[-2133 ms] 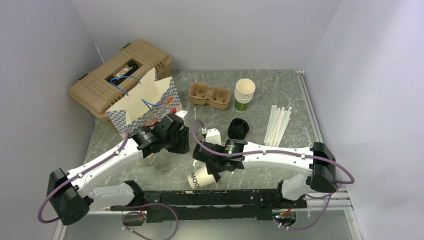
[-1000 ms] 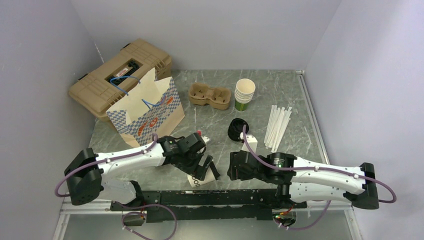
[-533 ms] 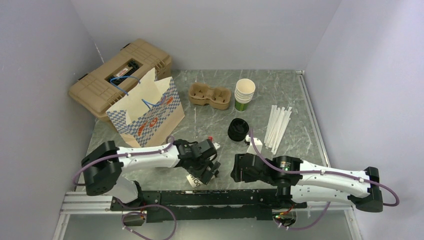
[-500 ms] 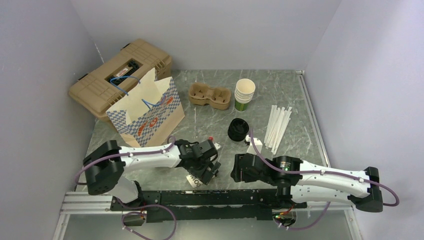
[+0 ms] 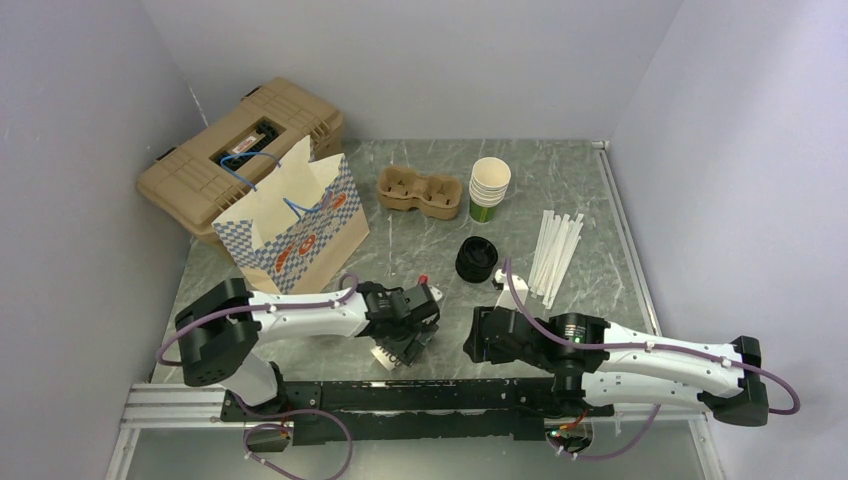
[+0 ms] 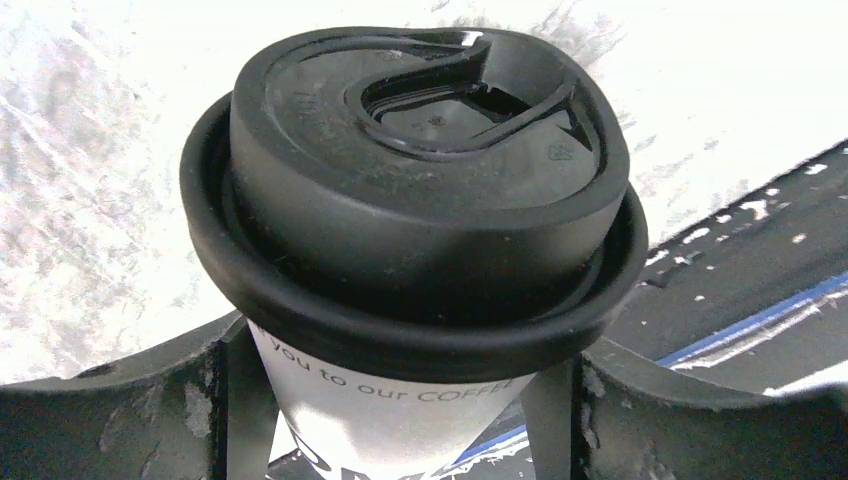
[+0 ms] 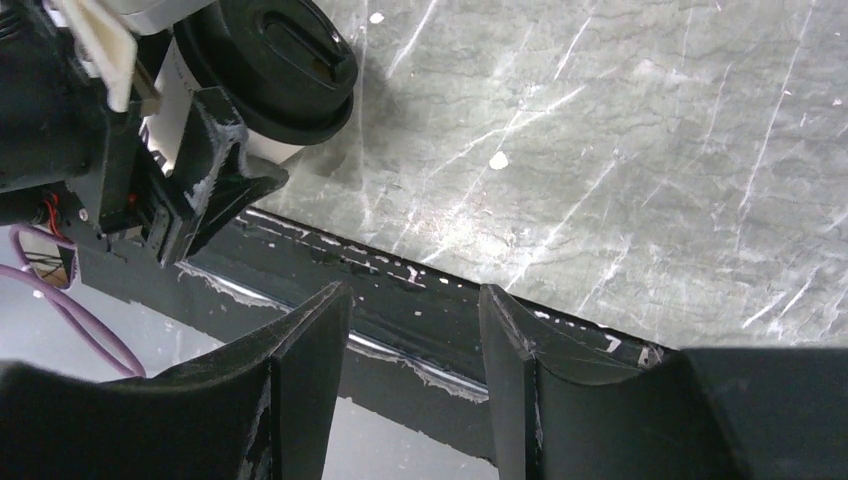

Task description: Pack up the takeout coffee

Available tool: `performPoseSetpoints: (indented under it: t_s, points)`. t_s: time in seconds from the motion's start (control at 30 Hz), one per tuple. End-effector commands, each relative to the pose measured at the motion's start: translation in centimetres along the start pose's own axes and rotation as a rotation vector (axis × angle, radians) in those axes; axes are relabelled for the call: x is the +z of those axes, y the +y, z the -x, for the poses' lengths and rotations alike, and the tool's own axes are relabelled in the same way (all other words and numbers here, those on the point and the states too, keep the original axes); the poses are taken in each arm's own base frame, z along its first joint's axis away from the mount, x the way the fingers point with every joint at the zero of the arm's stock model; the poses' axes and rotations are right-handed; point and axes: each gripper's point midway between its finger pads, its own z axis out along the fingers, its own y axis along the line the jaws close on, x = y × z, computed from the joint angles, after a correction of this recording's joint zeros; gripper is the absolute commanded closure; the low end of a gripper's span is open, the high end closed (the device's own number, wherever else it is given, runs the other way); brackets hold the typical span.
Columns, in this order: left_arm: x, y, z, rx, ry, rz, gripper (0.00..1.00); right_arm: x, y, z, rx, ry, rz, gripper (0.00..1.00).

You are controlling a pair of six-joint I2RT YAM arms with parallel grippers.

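So the pale paper cup (image 6: pixel 390 420) reads "you to our COFFEE" under its round, matte black plastic lid (image 6: pixel 420 180), and it's tilted near the marbled grey table's (image 7: pixel 620 150) front edge. The left gripper's (image 5: pixel 410 338) fingers (image 6: pixel 232 400) flank it, can't tell if they're squeezing; the right gripper (image 7: pixel 413 300) gapes empty.

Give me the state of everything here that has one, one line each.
takeout coffee, lid on, between the left claw's fingers
left claw, closed on the takeout coffee
right claw, open, empty
paper bag, upright, mouth open
toolbox, shut
cup carrier, both wells empty
cup stack, upright, lidless
straws, lying flat
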Motion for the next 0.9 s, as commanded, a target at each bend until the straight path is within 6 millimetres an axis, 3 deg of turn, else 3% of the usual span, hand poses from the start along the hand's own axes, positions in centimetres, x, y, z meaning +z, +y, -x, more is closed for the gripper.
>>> performPoseSetpoints:
  t_s: [0.0, 0.2, 0.37, 0.63, 0.87]
  points:
    - [-3.0, -1.1, 3.2, -0.007, -0.156, -0.057, 0.49, -0.8, 2.1, 2.3, 0.03, -0.086, 0.069, 0.46]
    - [-7.1, -3.2, 4.4, 0.057, -0.302, -0.244, 0.49, -1.8, 4.7, 3.8, 0.005, -0.113, 0.154, 0.39]
    - [-10.6, -4.2, 4.6, 0.128, -0.387, -0.356, 0.44, -4.1, 7.2, 5.7, -0.033, -0.161, 0.282, 0.3]
    - [-13.7, -4.8, 3.9, 0.202, -0.413, -0.436, 0.43, -8.5, 9.4, 8.0, -0.071, -0.22, 0.425, 0.22]
    - [-15.8, -5.9, 3.7, 0.239, -0.434, -0.521, 0.42, -11.2, 10.9, 9.2, -0.105, -0.22, 0.488, 0.07]
